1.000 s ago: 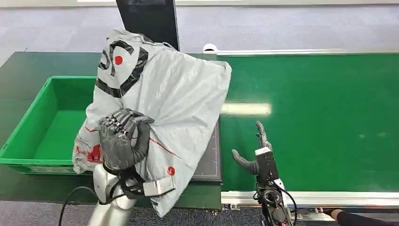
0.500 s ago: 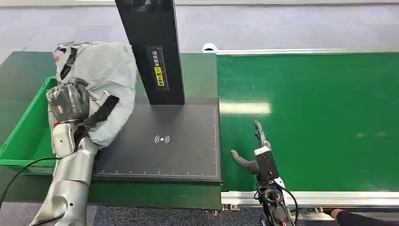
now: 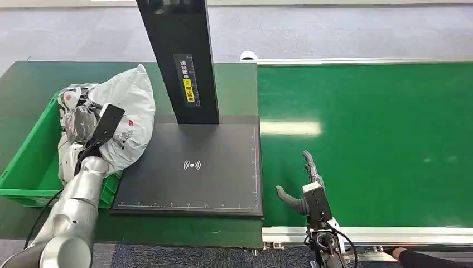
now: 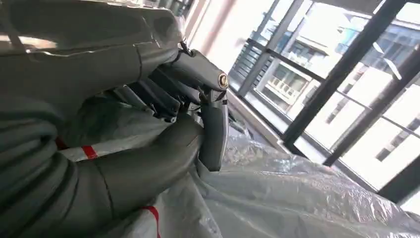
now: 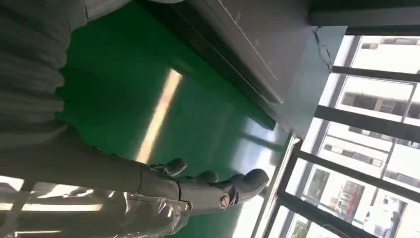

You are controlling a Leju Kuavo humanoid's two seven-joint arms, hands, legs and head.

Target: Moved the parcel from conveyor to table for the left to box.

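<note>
Head view: the left hand (image 3: pixel 83 120) grips the parcel (image 3: pixel 125 120) over the green bin (image 3: pixel 28 167) on the counter (image 3: pixel 22 84); the right hand (image 3: pixel 304 187) hovers spread, holding nothing. The parcel looks a light, soft, slippery poly bag; best gripped by bunched film.

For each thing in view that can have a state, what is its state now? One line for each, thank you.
Parcel: held, lying over the rim of the crate and partly on the scanner pad.
Left robot hand: gripping the parcel.
Right robot hand: fingers apart, holding nothing, over the conveyor belt.
Crate: on the table.
Conveyor belt: bare.
Scanner pad: mostly uncovered.
</note>
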